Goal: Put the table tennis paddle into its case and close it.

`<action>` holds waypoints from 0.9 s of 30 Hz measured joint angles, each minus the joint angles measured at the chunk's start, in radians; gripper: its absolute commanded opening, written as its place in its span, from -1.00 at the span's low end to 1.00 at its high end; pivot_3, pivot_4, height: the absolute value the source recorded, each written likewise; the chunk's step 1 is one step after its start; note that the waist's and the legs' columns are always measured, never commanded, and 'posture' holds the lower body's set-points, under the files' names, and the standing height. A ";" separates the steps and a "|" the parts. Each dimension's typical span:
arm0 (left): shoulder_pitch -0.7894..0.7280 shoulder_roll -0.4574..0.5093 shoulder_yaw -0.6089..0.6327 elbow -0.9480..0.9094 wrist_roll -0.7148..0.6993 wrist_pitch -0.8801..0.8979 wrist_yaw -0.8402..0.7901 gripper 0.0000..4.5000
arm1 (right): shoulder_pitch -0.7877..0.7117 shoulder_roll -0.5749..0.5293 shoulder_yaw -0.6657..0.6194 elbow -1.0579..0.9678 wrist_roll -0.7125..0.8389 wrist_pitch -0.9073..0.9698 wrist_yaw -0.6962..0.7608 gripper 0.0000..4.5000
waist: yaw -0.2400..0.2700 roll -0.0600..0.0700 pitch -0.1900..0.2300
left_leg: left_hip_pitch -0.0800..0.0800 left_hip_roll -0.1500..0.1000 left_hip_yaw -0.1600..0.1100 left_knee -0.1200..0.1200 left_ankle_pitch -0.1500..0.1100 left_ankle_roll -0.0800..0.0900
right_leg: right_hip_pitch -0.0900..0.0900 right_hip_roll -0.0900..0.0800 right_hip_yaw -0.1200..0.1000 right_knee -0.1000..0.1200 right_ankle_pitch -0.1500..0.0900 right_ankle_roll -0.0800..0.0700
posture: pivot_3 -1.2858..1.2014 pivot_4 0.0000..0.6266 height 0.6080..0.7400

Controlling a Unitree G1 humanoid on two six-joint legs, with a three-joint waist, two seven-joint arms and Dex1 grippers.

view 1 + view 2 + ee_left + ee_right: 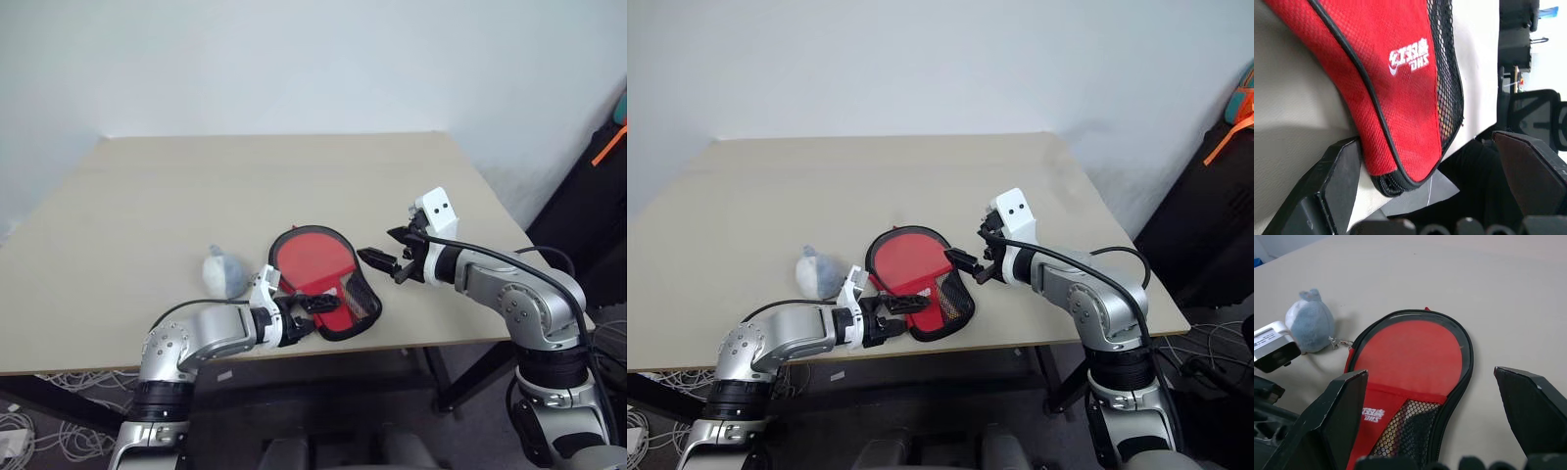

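Note:
The case [345, 297] lies red side up near the table's front edge, with black edging, a mesh pocket and a white label [1409, 55]. Inside its zip rim shows a smooth round red face, the table tennis paddle [1411, 354]; its handle end is covered by the pocket. My left gripper [313, 313] is open, its fingers either side of the case's narrow end [1400, 161], one finger [1334, 171] against the edging. My right gripper [384, 255] hovers open just right of the case, with nothing between its fingers.
A small fluffy grey-white ball [223, 269] on a short chain lies just left of the case. The tan table [245, 176] stretches far behind. The case's narrow end reaches the front edge. Dark gear with an orange strap [609, 147] stands at the far right.

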 measured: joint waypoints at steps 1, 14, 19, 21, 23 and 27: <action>0.000 -0.005 0.000 0.001 0.000 -0.008 0.004 0.98 | 0.000 0.000 0.000 0.000 0.000 0.000 -0.002 1.00 | 0.000 0.000 0.000 | 0.000 0.000 0.000 0.000 0.000 0.000 | 0.000 0.000 0.000 0.000 0.000 0.000 | 0.03 -1.00 0.99; 0.000 -0.008 -0.014 0.014 0.002 -0.049 -0.012 0.98 | 0.000 0.001 0.001 0.000 0.001 0.000 -0.011 1.00 | 0.000 0.001 0.000 | 0.000 0.000 0.000 0.000 -0.001 -0.002 | 0.000 0.000 0.000 -0.001 0.000 0.000 | 0.03 -1.00 0.99; 0.000 0.011 -0.030 0.035 0.005 -0.057 -0.011 0.40 | -0.003 0.003 0.001 0.000 0.002 0.000 -0.011 1.00 | -0.001 0.001 -0.001 | 0.000 0.000 0.000 -0.001 -0.001 -0.003 | 0.000 0.000 0.000 -0.001 0.000 0.000 | 0.03 -1.00 0.99; 0.002 0.021 -0.039 0.044 0.005 -0.057 -0.008 0.09 | -0.005 0.003 0.002 0.000 0.003 0.000 -0.011 1.00 | -0.001 0.001 -0.001 | 0.000 0.000 0.000 -0.001 -0.001 -0.003 | 0.000 0.000 0.000 -0.001 0.000 0.000 | 0.03 -1.00 0.99; 0.008 0.029 -0.045 0.049 0.010 -0.057 -0.007 -0.22 | -0.007 0.009 0.002 0.000 0.005 0.000 -0.012 1.00 | -0.001 0.001 -0.001 | 0.000 0.000 0.000 -0.002 -0.002 -0.004 | -0.001 0.000 0.000 -0.001 0.000 0.000 | 0.03 -1.00 0.99; 0.017 0.038 -0.054 0.067 0.015 -0.058 0.002 -0.85 | -0.029 0.020 0.001 0.001 0.008 0.001 -0.017 1.00 | -0.001 0.001 -0.001 | 0.000 0.000 0.000 -0.003 -0.002 -0.004 | -0.001 0.000 0.000 -0.002 0.000 0.000 | 0.03 -1.00 0.99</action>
